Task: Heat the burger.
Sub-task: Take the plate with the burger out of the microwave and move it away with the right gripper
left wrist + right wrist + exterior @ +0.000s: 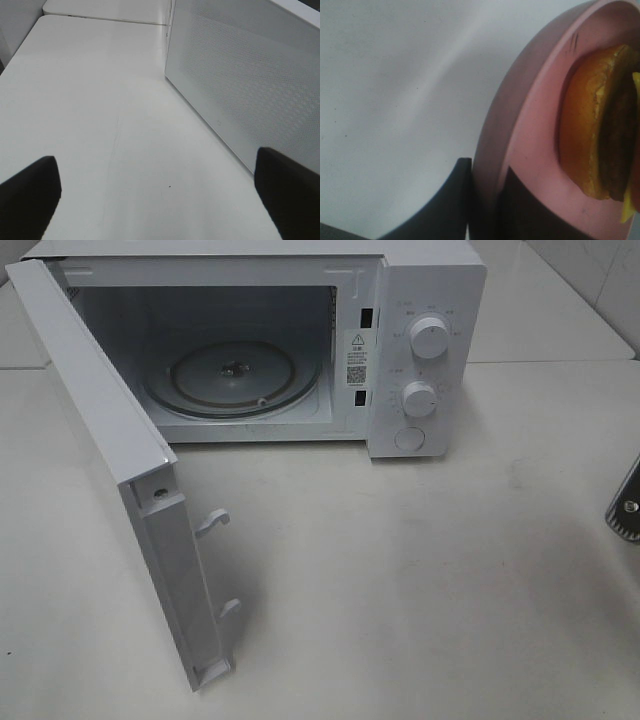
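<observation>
Right gripper (pixel 485 200) clamped on rim of pink plate (pixel 530 150), burger (pixel 600 135) on it. Left gripper (pixel 160 195) wide open beside microwave (pixel 420 350) door (pixel 120 470). Sticker (pixel 357 358) writing unreadable.

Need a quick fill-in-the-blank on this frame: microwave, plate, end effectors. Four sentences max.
1. The microwave door stands ____.
2. The burger sits on a ____ plate.
3. The right end effector is clamped on the plate's ____.
4. The glass turntable inside the microwave holds ____.

Missing words: open; pink; rim; nothing
</observation>
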